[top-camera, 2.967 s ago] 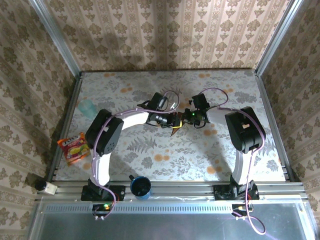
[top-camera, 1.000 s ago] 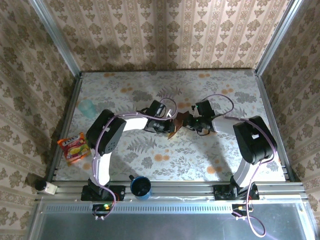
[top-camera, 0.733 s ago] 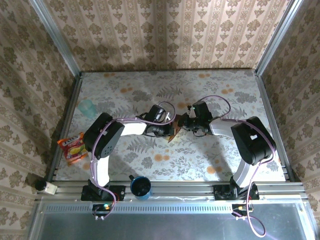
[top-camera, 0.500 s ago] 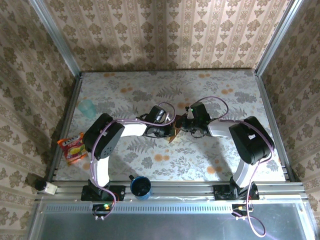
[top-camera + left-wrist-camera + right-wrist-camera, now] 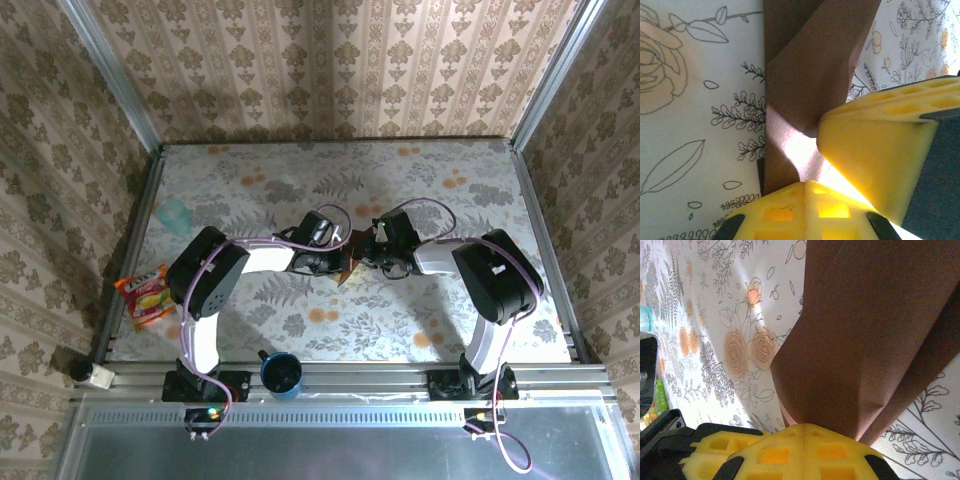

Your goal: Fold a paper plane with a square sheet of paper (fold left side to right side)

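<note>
My left fingers (image 5: pixel 865 150) and right fingers (image 5: pixel 790 450) pinch opposite sides of the square sheet of paper (image 5: pixel 865 330), likely holding it taut for creasing.

The square sheet of paper (image 5: pixel 344 268) is thin, matte, dark reddish-brown and unmarked, and it is partly folded. From above it is a small dark patch lying between the 2 grippers, with the left gripper (image 5: pixel 337 262) at its left side and the right gripper (image 5: pixel 366 256) at its right. In the left wrist view the paper (image 5: pixel 805 70) runs up out of the closed left gripper (image 5: pixel 810 180), a slanted flap overlapping a lower layer. In the right wrist view it (image 5: pixel 865 335) spreads away from the clamped right gripper (image 5: pixel 802 427) in 2 layers, the upper panel narrowing to a blunt corner at the fingertips.
</note>
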Robot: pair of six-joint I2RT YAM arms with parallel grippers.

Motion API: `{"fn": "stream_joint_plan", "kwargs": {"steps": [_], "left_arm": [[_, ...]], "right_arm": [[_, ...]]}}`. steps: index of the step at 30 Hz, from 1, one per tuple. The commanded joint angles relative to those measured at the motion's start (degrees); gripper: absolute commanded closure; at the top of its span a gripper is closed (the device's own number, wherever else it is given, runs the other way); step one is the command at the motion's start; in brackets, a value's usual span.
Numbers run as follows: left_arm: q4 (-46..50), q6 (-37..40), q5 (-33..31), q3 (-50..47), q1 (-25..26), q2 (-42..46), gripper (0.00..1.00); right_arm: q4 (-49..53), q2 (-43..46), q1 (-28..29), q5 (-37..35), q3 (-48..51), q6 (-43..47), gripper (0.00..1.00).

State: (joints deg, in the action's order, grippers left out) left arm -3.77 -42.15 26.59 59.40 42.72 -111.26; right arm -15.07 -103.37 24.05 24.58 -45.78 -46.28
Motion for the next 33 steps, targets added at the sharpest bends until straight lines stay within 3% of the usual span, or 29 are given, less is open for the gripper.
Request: {"fn": "stream_joint_plan", "kwargs": {"steps": [1,13,33], "left_arm": [[7.6,-0.9,-3.4,-0.7,0.5,-3.5,1.00],[9.4,-0.9,-3.8,-0.3,0.5,-4.9,1.00],[9.8,-0.9,-3.2,-0.1,0.5,-5.8,1.00]], "right_arm": [[2.0,-2.1,0.4,-2.2,0.8,2.4,1.00],[4.8,-3.2,-1.5,-5.2,-0.6,5.8,1.00],[8.3,-5.8,-8.8,-4.2,-7.4,7.1,1.00]]}}
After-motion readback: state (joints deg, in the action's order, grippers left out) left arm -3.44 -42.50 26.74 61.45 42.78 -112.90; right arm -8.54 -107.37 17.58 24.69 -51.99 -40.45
